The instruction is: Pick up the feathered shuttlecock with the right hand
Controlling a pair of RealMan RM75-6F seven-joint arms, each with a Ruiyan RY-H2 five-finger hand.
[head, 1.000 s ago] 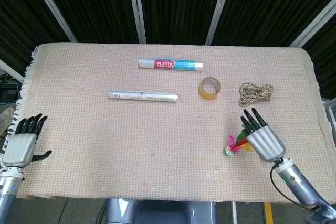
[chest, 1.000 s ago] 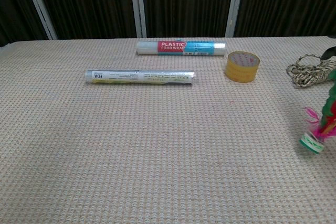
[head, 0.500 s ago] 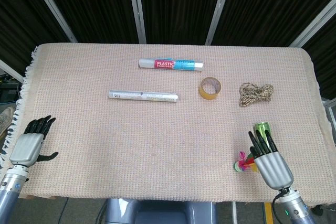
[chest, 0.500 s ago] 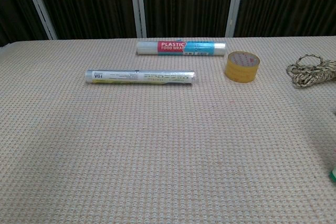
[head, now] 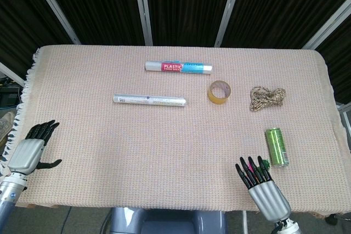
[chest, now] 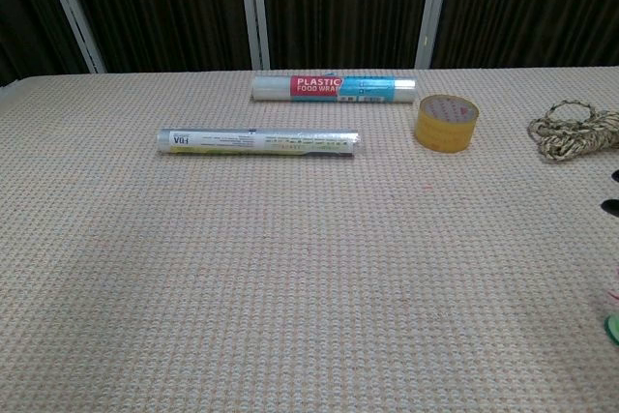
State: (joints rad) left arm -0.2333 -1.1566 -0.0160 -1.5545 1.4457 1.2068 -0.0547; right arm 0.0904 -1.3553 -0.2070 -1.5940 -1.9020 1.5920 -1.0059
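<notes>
My right hand [head: 262, 192] is at the table's near right edge, seen from its back with the dark fingers pointing away from me. It holds the feathered shuttlecock, which is almost hidden behind it. Only a pink feather tip [head: 255, 162] and a bit of green show past the fingers. In the chest view the shuttlecock's green base [chest: 613, 327] peeks in at the right border, with dark fingertips [chest: 609, 206] above it. My left hand [head: 27, 153] hangs off the near left edge, fingers apart and holding nothing.
A green can [head: 277, 147] lies just beyond my right hand. Farther back are a coil of rope [head: 267, 97], a roll of yellow tape [head: 219, 91], a silver foil roll [head: 149, 100] and a plastic wrap roll [head: 178, 67].
My right hand has drawn back toward the near edge, taking the shuttlecock with it and uncovering the green can. The left hand has barely shifted.
</notes>
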